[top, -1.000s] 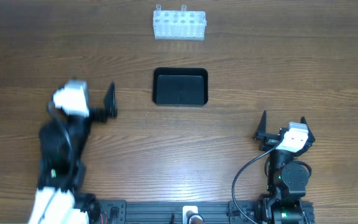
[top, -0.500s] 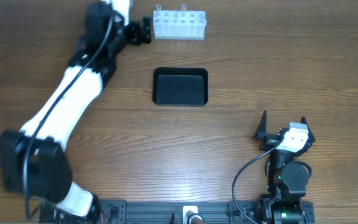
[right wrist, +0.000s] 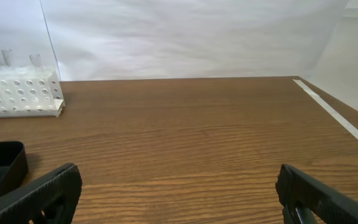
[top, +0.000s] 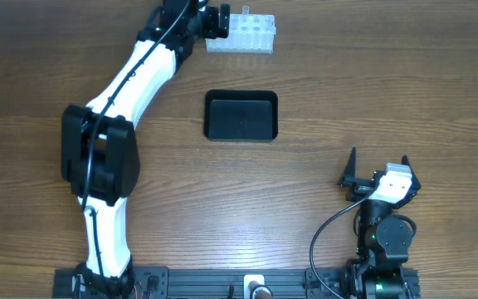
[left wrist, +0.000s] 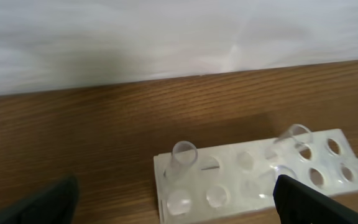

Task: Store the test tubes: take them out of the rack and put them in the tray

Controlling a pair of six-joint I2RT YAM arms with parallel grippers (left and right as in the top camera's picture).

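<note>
Top view: left claw [top: 214, 20] at rack [top: 243, 35] end, tray [top: 241, 116] empty, right claw [top: 378, 173] near its base | left wrist: claw open, end tube [left wrist: 182, 163] between fingers, other two tubes farther along | right wrist: claw open over worktop [right wrist: 197, 143] | step: first pick; next: descend, grip end tube, lift straight

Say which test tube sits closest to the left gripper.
The corner tube at the rack's end, centred between the fingers; the other two tubes stand farther along.

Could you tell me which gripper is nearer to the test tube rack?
Left. The left gripper is at the rack's left end; the right gripper sits near its own base, beyond the tray.
</note>
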